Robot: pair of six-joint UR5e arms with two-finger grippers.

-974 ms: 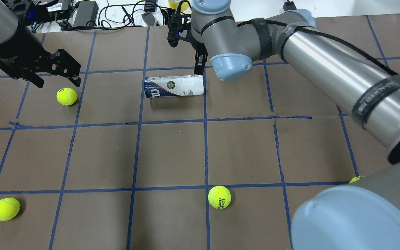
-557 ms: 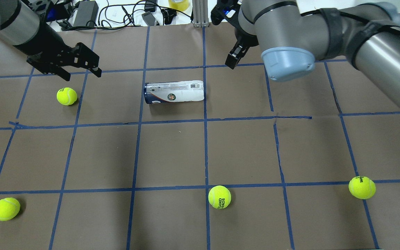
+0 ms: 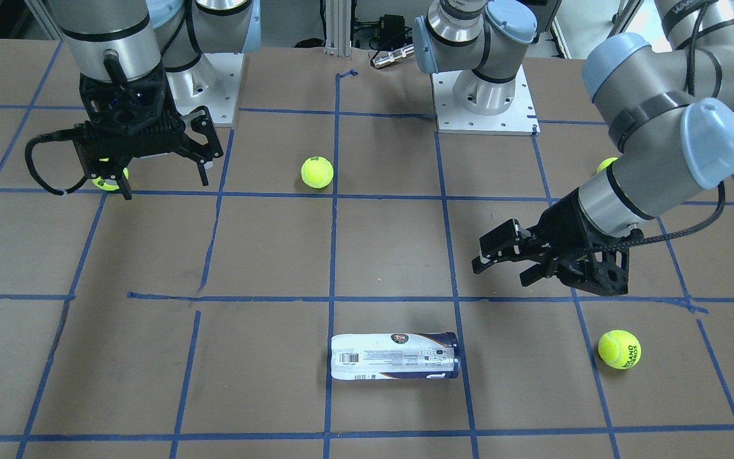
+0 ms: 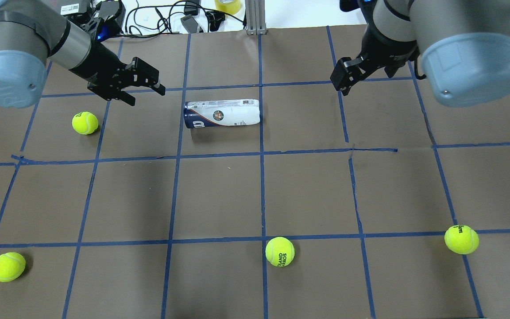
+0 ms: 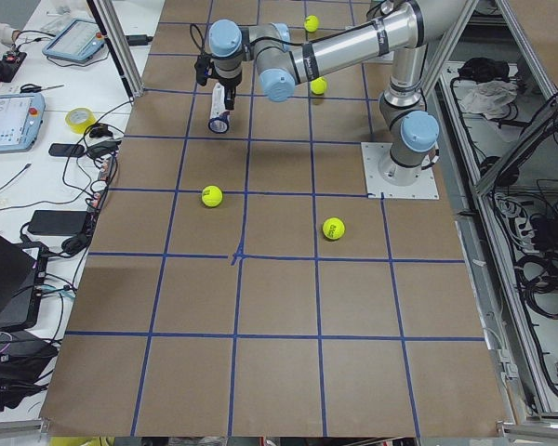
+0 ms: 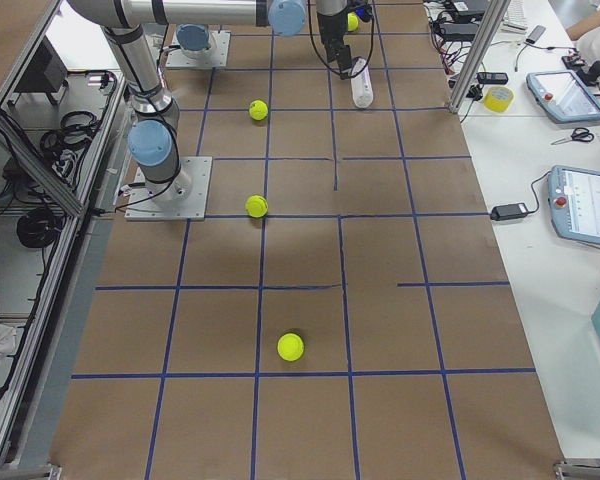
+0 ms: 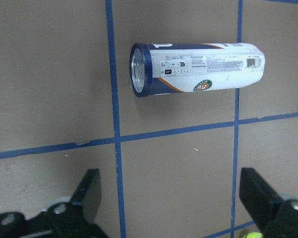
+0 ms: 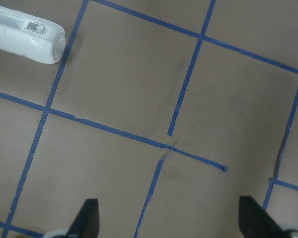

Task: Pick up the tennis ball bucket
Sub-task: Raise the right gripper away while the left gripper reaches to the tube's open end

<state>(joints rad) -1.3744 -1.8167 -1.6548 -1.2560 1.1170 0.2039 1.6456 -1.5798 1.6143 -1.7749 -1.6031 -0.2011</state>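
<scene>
The tennis ball bucket [image 4: 222, 114] is a slim white tube with a navy W end. It lies on its side on the brown table, navy end to the overhead view's left, and also shows in the front view [image 3: 394, 356]. My left gripper [image 4: 145, 94] is open and empty, hovering left of the navy end. Its wrist view shows the tube [image 7: 196, 69] ahead of the open fingers [image 7: 87, 193]. My right gripper [image 4: 341, 82] is open and empty, well to the right of the tube. Its wrist view catches only the white end [image 8: 25, 34].
Tennis balls lie at the left [image 4: 85, 122], front left [image 4: 7, 266], front middle [image 4: 279, 251] and front right [image 4: 461, 239]. Cables and power bricks [image 4: 109, 15] and a tape roll [image 4: 228, 5] sit along the far edge. Blue tape lines grid the table.
My left gripper has moved right, closer to the tube's navy end. My right arm has swung right, away from the white end. The tube has rolled slightly in place.
</scene>
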